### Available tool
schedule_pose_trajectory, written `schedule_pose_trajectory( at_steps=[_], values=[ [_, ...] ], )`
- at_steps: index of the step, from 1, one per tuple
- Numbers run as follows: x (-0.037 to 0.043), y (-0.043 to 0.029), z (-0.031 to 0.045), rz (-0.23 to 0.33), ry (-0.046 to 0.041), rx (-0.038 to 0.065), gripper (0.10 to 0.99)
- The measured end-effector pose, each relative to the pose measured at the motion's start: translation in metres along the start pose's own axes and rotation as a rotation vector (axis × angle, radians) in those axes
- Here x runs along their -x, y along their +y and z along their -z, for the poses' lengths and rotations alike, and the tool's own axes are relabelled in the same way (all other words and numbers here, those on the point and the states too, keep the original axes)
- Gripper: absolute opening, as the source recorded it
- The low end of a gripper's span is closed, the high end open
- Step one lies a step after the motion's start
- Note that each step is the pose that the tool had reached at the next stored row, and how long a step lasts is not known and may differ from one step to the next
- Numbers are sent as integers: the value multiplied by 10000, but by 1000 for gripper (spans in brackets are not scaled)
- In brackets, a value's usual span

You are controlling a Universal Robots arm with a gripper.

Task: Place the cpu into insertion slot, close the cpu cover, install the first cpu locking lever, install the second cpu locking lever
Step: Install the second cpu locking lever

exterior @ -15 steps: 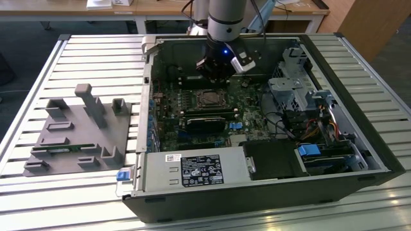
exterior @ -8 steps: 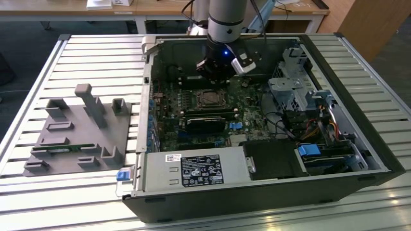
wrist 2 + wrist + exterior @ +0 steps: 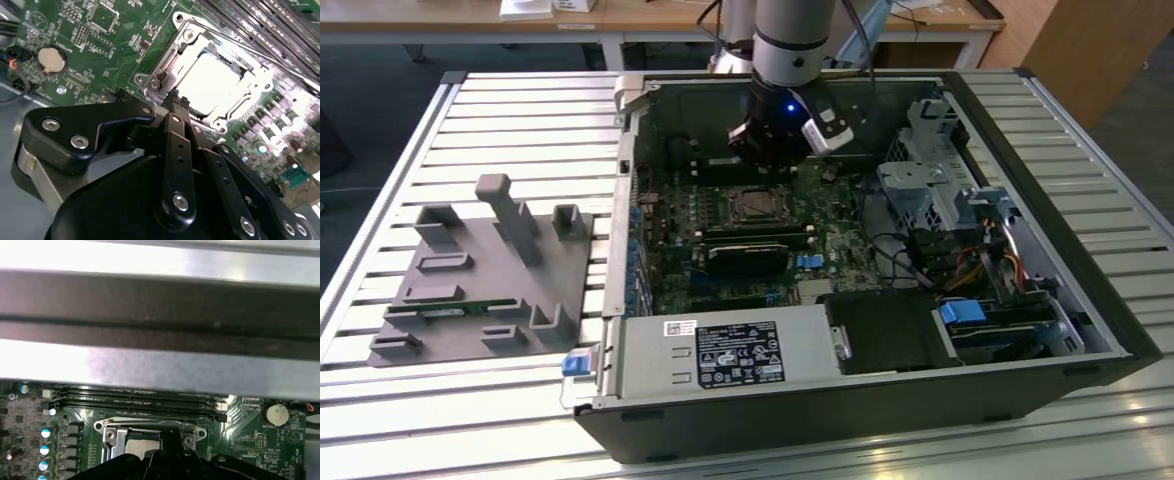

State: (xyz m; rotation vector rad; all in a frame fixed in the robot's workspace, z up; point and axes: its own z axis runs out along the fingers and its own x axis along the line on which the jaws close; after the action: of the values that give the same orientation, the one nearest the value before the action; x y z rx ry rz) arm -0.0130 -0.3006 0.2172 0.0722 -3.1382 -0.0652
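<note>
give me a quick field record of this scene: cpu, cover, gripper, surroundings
cpu: lying flat in the insertion slot, silver face up
cpu cover: silver frame down around the cpu
gripper: at the socket's edge, fingertips close together against the frame
motherboard: green, inside the open computer case
coin battery: on the board beside the socket
grey fixture: on the slatted table, on the exterior view's left of the case

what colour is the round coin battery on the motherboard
Silver, the coin battery on the green motherboard; clearest in the second wrist view.
</note>
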Motion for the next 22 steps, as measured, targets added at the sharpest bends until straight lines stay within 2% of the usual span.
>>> schedule_pose_trajectory(
  at_steps=[3, 5, 8, 22],
  values=[
    [0, 5, 106, 0, 1, 0, 106],
    [0, 4, 134, 1, 1, -1, 106],
    [-1, -17, 135, 1, 1, 0, 106],
    [-10, -214, 143, 1, 1, 0, 106]
  ],
)
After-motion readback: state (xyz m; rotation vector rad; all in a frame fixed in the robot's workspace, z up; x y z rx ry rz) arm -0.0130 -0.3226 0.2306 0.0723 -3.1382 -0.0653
